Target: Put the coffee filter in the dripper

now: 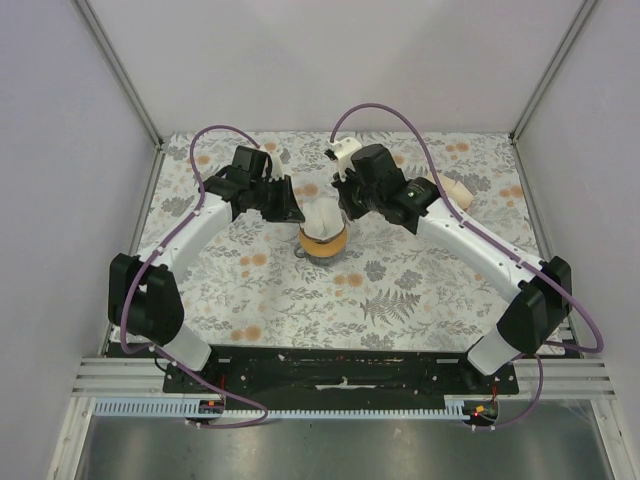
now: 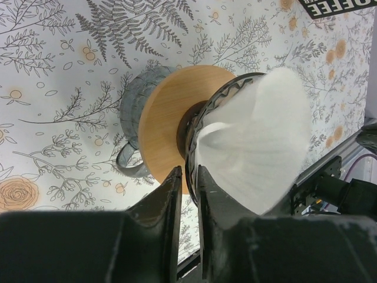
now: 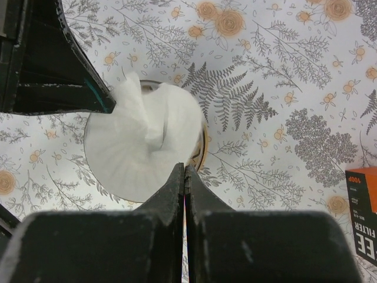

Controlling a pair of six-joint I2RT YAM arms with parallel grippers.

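The white coffee filter [image 1: 325, 215] sits open inside the dripper [image 1: 322, 241] at the table's middle. In the left wrist view the filter [image 2: 265, 135] fills the ribbed cone, whose orange-brown collar [image 2: 168, 112] rests on a grey glass jar [image 2: 132, 127]. My left gripper [image 2: 187, 171] is slightly open around the dripper's rim; in the top view it [image 1: 292, 212] is at the dripper's left. My right gripper [image 3: 185, 168] is shut, its tips at the edge of the filter [image 3: 141, 147]; no paper shows between them. In the top view it [image 1: 347, 208] is at the dripper's right.
An orange-and-white filter carton [image 3: 362, 215] lies to the right of the dripper; its corner shows in the left wrist view [image 2: 336, 7]. The floral tablecloth [image 1: 400, 290] covers the table. Grey walls stand on three sides.
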